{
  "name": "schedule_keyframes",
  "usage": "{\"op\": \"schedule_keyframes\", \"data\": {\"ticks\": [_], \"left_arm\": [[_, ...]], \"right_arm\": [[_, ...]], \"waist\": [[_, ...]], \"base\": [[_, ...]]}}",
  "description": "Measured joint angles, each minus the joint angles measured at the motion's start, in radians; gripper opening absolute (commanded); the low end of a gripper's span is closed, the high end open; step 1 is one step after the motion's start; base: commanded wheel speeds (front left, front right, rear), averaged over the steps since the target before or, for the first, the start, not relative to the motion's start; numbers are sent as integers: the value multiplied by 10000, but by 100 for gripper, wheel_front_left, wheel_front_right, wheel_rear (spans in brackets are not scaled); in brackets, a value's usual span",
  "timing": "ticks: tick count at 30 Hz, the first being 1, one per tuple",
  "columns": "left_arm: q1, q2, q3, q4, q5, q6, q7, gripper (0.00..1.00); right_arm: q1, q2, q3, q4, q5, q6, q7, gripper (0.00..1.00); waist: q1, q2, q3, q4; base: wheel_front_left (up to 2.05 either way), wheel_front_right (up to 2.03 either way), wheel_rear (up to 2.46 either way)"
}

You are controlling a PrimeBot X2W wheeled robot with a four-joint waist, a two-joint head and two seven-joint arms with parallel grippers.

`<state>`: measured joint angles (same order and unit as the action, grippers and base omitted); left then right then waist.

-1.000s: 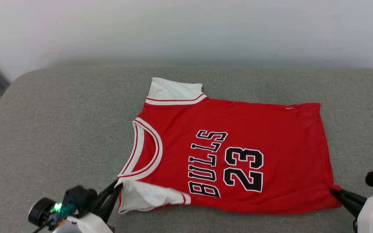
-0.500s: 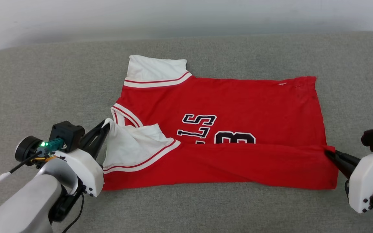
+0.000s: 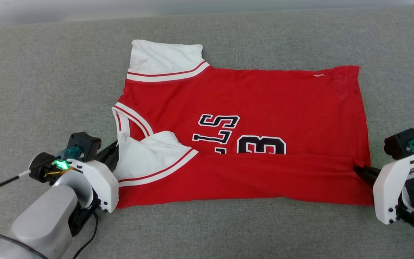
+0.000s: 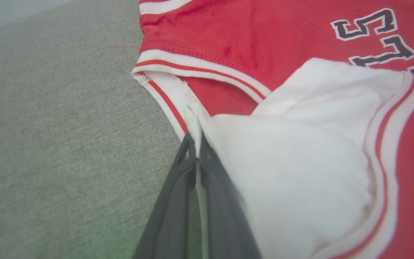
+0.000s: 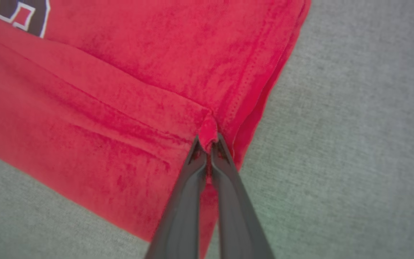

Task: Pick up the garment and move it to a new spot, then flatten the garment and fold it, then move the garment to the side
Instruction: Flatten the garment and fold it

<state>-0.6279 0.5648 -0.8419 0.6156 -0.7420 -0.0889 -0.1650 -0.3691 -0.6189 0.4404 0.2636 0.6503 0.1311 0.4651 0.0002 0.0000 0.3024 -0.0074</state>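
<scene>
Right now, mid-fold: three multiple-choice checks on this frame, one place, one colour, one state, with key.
1. Where does the right tool grip the jersey? A collar; B hem corner; C far sleeve.
2. Colour of the sleeve panel pinched by the left tool? A black; B blue; C white.
3. The jersey's near edge is: A folded over the front; B lying flat, unfolded; C bunched in a heap.
Key: 1 B, it pinches red fabric at the hem corner; 2 C, white cloth sits in its grip; 3 A, the flap covers part of the number.
</scene>
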Motion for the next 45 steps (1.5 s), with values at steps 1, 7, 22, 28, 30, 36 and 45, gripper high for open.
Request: {"op": "schedule_keyframes", "data": {"ticks": [1,7,22,28,30,36,45], "left_arm": [[-86,-79,-33,188,-2,-52,-67,0],[-292,-313,-182,899,-322,-276,-82,100],[-1614,1195,-441,-422,-1024,-391,2957,100],[-2014,1914,-1001,-2192,-2345,-401,6186,100],[-2013,2165,-1262,-2761,-2857,-403,7187,100],[-2001,2610,-1737,-3615,-3653,-403,9035,100],[-1650,2132,-2303,-3149,-3960,-345,9879,100]], "right_arm": [[-46,19,59,82,67,0,-81,0],[-108,48,276,278,385,-2,-483,100],[131,-153,161,-330,619,0,-1231,100],[223,-119,107,-341,570,-2,-1302,100],[223,-77,128,-341,545,-2,-1302,100],[158,19,199,-366,545,-2,-1304,100],[-304,209,485,-316,543,-2,-1329,100]], "waist": [[0,0,-21,7],[0,0,-411,79],[-2,0,-1476,368],[-2,0,-1527,433],[-2,0,-1511,416],[-2,0,-1381,282],[-2,0,-936,-16]], "base": [[0,0,0],[0,0,0],[0,0,0],[0,0,0],[0,0,0],[0,0,0],[0,0,0]]}}
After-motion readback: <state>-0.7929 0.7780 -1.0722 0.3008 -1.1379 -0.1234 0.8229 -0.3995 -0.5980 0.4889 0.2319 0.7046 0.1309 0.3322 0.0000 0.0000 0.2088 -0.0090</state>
